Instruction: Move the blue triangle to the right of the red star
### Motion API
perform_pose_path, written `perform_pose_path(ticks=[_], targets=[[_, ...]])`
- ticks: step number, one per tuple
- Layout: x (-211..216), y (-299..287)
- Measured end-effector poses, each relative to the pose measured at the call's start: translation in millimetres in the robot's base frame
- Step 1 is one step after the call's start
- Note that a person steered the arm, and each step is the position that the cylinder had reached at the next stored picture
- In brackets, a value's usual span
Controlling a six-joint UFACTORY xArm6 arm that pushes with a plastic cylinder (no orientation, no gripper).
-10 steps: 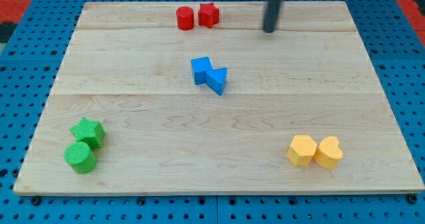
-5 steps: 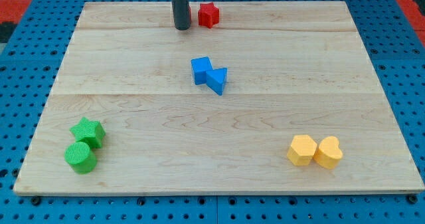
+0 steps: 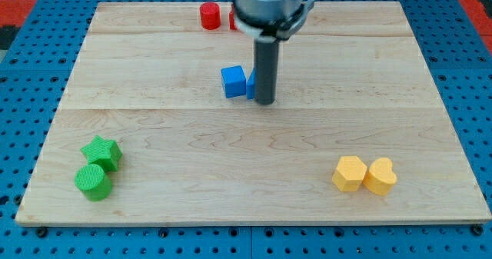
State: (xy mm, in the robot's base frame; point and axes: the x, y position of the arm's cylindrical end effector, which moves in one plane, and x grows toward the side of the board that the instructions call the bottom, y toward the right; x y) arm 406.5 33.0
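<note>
My tip [image 3: 264,101] stands at the middle of the board, right against the blue triangle [image 3: 250,84], which shows only as a sliver to the rod's left. A blue cube [image 3: 234,81] sits just left of that triangle. The red star [image 3: 232,18] at the view's top is almost wholly hidden behind the arm. A red cylinder [image 3: 209,16] stands just left of it and has shifted a little from its earlier spot.
A green star [image 3: 102,151] and a green cylinder [image 3: 94,181] sit at the bottom left. Two yellow blocks [image 3: 350,173] [image 3: 380,175] sit at the bottom right. The wooden board [image 3: 154,128] lies on a blue pegboard.
My tip swept left along the top edge past the red blocks, then came down to the board's middle beside the blue triangle. The red cylinder shifted slightly left and up.
</note>
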Motion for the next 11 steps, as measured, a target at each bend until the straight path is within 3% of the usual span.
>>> perform_pose_path(ticks=[1, 2, 3, 4, 5, 6, 7, 8, 9, 11], targets=[[-33, -19], [-16, -36], [-44, -65], [-63, -11], [-103, -1], [-60, -35], [-77, -74], [-97, -33], [-119, -29], [-128, 29]])
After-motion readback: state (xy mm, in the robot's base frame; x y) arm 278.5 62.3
